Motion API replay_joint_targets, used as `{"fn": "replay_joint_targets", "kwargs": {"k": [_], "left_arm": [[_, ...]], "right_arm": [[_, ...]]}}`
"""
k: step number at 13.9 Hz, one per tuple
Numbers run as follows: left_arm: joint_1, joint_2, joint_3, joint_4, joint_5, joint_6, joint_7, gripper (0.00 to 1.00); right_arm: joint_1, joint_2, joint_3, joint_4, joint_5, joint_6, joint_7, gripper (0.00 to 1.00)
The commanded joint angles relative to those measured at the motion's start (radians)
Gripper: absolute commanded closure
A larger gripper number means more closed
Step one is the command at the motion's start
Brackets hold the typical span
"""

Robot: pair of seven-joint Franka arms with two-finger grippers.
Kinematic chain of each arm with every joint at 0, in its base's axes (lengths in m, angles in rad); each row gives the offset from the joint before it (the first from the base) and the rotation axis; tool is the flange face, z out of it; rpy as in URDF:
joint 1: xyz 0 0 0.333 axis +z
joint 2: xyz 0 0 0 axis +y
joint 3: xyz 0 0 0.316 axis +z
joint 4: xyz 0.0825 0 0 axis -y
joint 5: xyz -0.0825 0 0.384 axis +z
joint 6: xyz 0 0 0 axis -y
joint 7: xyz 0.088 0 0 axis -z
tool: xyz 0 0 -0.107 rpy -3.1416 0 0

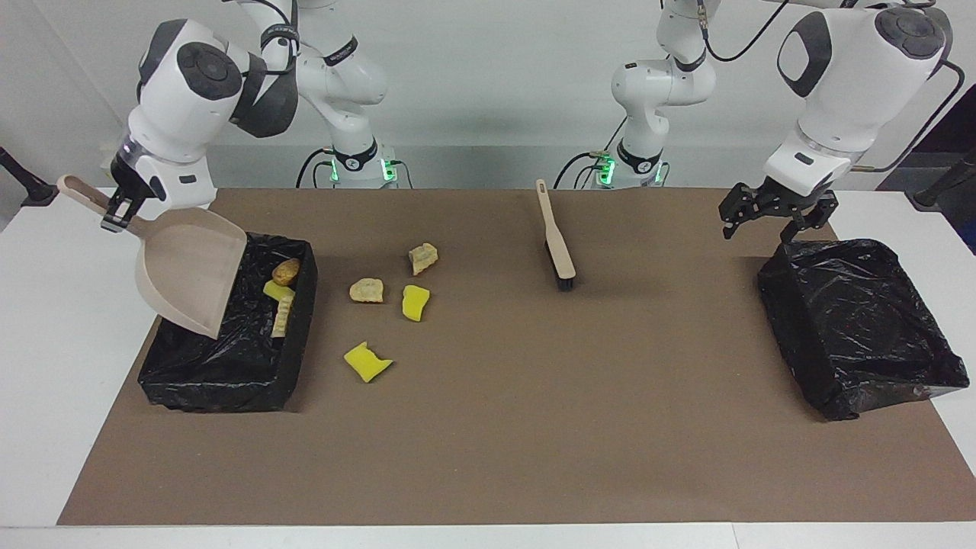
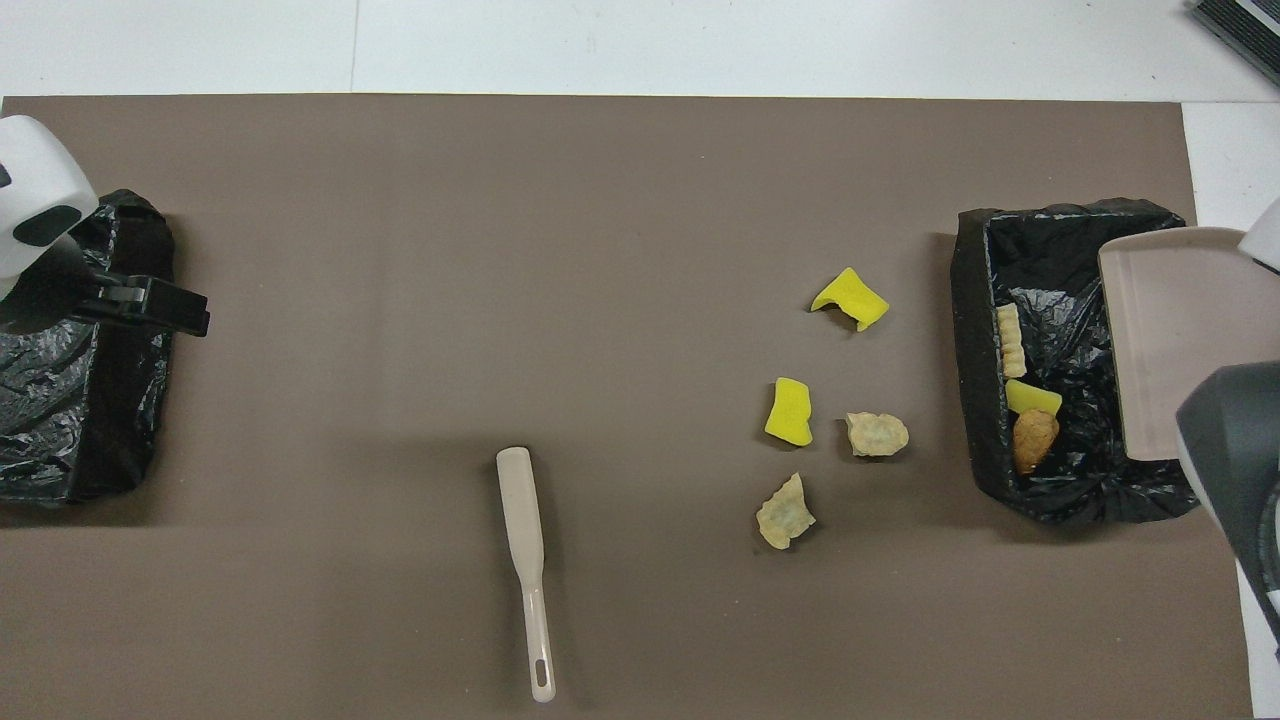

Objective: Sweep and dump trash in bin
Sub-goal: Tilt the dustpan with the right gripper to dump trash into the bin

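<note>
Brown matting (image 1: 534,427) covers the desk (image 1: 46,366); four trash scraps (image 1: 385,301) lie loose on it beside the bin (image 1: 229,374) at the right arm's end, which contains three more (image 2: 1025,400). Right end effector (image 1: 116,216), clamped on the handle, holds the tilted dustpan (image 1: 187,278) over this bin. Left end effector (image 1: 774,212), spread wide and empty, hangs above the second bin (image 1: 862,328); the brush (image 1: 557,244) lies between.
</note>
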Motion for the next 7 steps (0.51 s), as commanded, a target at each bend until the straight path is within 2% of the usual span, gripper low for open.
{"fn": "replay_joint_targets", "kwargs": {"k": [1, 2, 4, 7], "left_arm": [[0.001, -0.026, 0.001, -0.040, 0.016, -0.018, 0.010, 0.00], [0.002, -0.028, 0.001, -0.045, 0.014, -0.013, 0.009, 0.00], [0.003, -0.032, 0.001, -0.049, 0.012, -0.004, 0.004, 0.00], [-0.016, -0.034, 0.001, -0.049, 0.012, 0.007, 0.009, 0.00]], "right_arm": [[-0.010, 0.016, 0.007, 0.042, 0.232, -0.003, 0.069, 1.00], [0.005, 0.018, 0.005, 0.043, 0.297, 0.020, 0.130, 1.00], [0.068, 0.021, 0.015, 0.044, 0.329, 0.014, 0.294, 1.00], [0.167, 0.063, 0.019, 0.044, 0.430, 0.031, 0.623, 1.00]]}}
